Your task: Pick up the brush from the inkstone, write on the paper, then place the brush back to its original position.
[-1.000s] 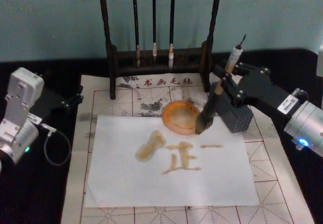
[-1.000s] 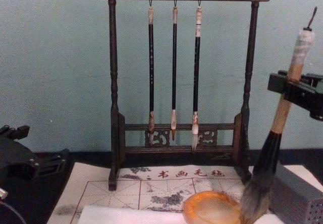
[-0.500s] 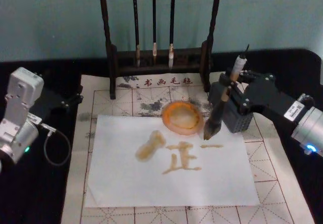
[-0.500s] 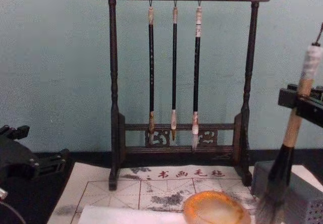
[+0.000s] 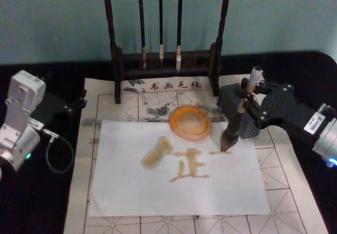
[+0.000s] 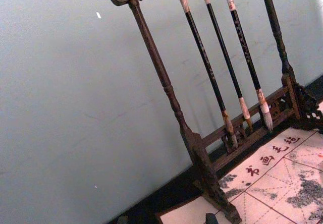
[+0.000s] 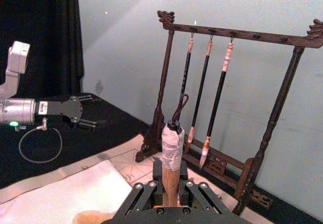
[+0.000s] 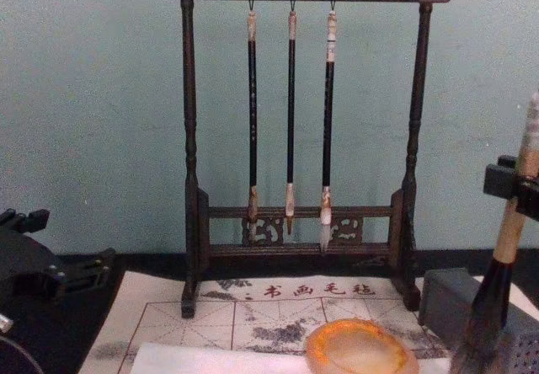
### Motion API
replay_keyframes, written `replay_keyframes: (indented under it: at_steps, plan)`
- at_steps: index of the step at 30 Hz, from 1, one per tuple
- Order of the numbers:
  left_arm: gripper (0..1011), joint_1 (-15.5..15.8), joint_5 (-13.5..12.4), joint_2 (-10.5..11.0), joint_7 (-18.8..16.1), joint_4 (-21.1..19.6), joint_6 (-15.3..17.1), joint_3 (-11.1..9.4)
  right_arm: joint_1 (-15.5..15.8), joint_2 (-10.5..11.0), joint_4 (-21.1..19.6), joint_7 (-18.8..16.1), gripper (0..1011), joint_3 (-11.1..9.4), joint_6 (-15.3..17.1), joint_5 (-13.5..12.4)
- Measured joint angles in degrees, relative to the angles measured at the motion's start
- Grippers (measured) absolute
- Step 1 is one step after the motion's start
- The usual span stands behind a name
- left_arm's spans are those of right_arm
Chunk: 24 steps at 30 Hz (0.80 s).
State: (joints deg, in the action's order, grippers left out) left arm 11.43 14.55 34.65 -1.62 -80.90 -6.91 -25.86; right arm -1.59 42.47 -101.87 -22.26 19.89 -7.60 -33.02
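Tan wood, black ferrule and grey-white tuft: the brush (image 5: 235,122) is clamped in the right gripper (image 5: 245,98), whose fingers (image 7: 149,187) are closed from both sides on the upper handle, below the whitish wrapped end, which stands clear above them. Handle tilted, its top leaning toward the right rear of the bench (image 5: 42,202). The tuft tip touches the paper (image 5: 158,192) at a short orange-brown stroke (image 5: 221,152) near the sheet's right rear corner, just right of a larger written character (image 5: 188,169); a broad blot (image 5: 157,154) lies left of that. The inkstone (image 5: 189,123), orange rim and paler centre, sits at the paper's rear edge, overlapping it slightly, just left of the brush tip and apart from it; nothing rests on it. Paper lies on a cream gridded mat (image 5: 295,192) at mid-bench. A grey ribbed block (image 8: 446,302) stands on the mat's right rear part, directly behind the held brush. A dark wooden rack (image 8: 189,138) stands along the mat's rear edge, with three thin brushes (image 8: 290,113) hanging from its top bar. The left gripper (image 5: 80,99) is parked toward the bench's left edge, beside the mat's left rear corner, its fingers parted, with nothing between them, well apart from the paper and the inkstone. From the chest view, the brush crosses the right edge, its ferrule just in front of the grey block.
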Motion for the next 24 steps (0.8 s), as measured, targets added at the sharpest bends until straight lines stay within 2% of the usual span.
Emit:
replay_keyframes:
  at_steps: [24]
  plan:
    - [1001, 0.00, 0.00, 0.00, 0.00, 0.00, 0.00, 0.00, -0.04, -3.84, 2.18, -1.82, 181, -1.93, 0.76, 2.76]
